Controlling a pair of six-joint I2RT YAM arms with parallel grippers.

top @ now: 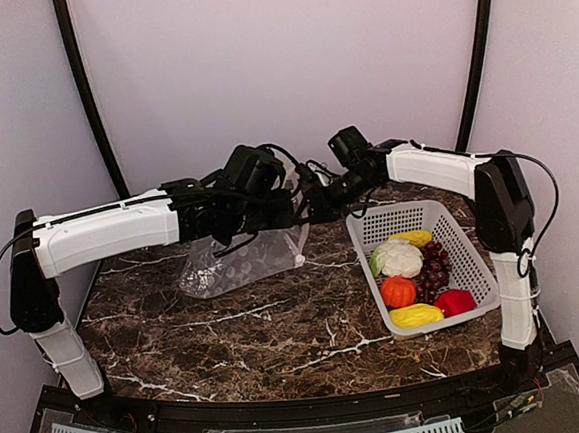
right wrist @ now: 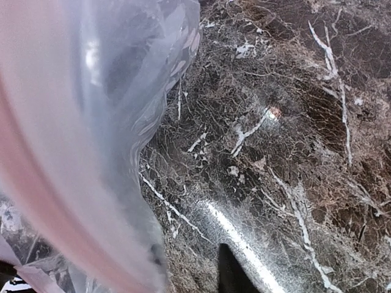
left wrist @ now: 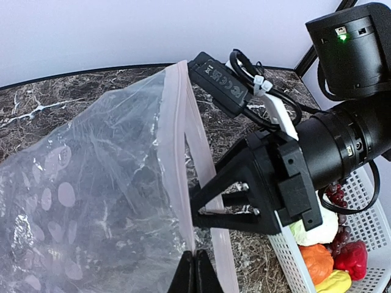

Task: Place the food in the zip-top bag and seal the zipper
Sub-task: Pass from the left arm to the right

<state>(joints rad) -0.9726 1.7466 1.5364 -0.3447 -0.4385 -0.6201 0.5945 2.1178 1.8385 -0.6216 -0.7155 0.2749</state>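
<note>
**Bag pinched by left, food all in basket**

The bag is on the table at 10 o'clock of centre. Its mouth end is lifted toward 2 o'clock. The zipper is parted, with two pink lips diverging. On the near lip the left gripper is clamped tight. At the far lip sits the tip of the right gripper. Gripping or just touching, can't tell; its own camera is smeared by plastic. The food sits in the basket at 3 o'clock: cauliflower, pumpkin, pepper, grapes, yellow pieces.
</note>
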